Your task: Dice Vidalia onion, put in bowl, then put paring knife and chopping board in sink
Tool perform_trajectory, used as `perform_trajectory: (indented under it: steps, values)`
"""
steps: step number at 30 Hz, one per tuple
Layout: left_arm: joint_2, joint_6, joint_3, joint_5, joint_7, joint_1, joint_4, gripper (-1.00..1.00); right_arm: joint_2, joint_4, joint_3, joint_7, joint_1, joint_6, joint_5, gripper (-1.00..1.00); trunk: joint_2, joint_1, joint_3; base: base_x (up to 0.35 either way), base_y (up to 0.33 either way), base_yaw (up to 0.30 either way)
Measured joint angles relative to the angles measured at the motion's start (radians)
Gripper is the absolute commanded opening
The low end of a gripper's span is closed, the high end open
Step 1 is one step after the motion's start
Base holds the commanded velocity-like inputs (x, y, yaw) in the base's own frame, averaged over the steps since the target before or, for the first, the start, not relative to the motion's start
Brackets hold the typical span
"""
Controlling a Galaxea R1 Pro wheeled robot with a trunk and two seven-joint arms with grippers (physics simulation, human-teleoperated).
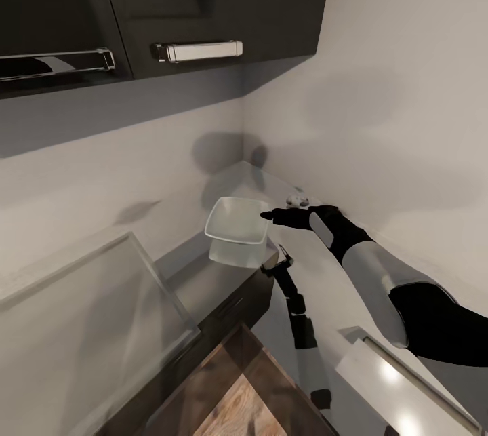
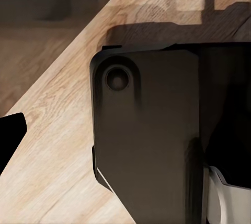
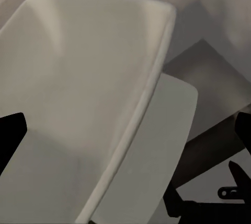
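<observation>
We see the white bowl [image 1: 237, 229] at frame centre on the grey countertop [image 1: 203, 280]; our right gripper [image 1: 268, 216] hovers at its rim, fingers wide apart, empty. Left gripper's fingers: we cannot tell.

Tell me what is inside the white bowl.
The shallow white squarish bowl looks empty: only bare white interior shows under the right gripper. Its near inner corner is cut off by the wrist view's edge.

My head looks down into the countertop corner; my right wrist, close up, shares the bowl [image 1: 237, 229] [image 3: 83, 98].
</observation>
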Motion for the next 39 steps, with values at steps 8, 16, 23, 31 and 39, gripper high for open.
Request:
perform_trajectory:
  steps: [8, 16, 23, 31, 39]
  values:
    - [0.000, 0.000, 0.000, 0.000, 0.000, 0.000, 0.000, 1.00, 0.000, 0.000, 0.000, 0.002, 0.000, 0.000, -0.001, 1.00, 0.000, 0.000, -0.007, 0.000, 0.000, 0.000]
    - [0.000, 0.000, 0.000, 0.000, 0.000, 0.000, 0.000, 1.00, -0.001, 0.000, 0.000, 0.004, 0.000, 0.000, -0.002, 1.00, 0.000, 0.000, -0.016, 0.000, 0.000, 0.000]
    - [0.000, 0.000, 0.000, 0.000, 0.000, 0.000, 0.000, 1.00, -0.002, 0.000, 0.000, 0.005, 0.000, 0.000, -0.002, 1.00, 0.000, 0.000, -0.024, 0.000, 0.000, 0.000]
    - [0.000, 0.000, 0.000, 0.000, 0.000, 0.000, 0.000, 1.00, -0.001, 0.000, 0.000, 0.005, 0.000, 0.000, -0.001, 1.00, 0.000, 0.000, -0.031, 0.000, 0.000, 0.000]
    - [0.000, 0.000, -0.001, 0.000, 0.000, 0.000, 0.000, 1.00, 0.002, 0.000, 0.000, 0.000, 0.000, 0.000, 0.000, 1.00, 0.000, 0.000, -0.032, 0.000, 0.000, 0.000]
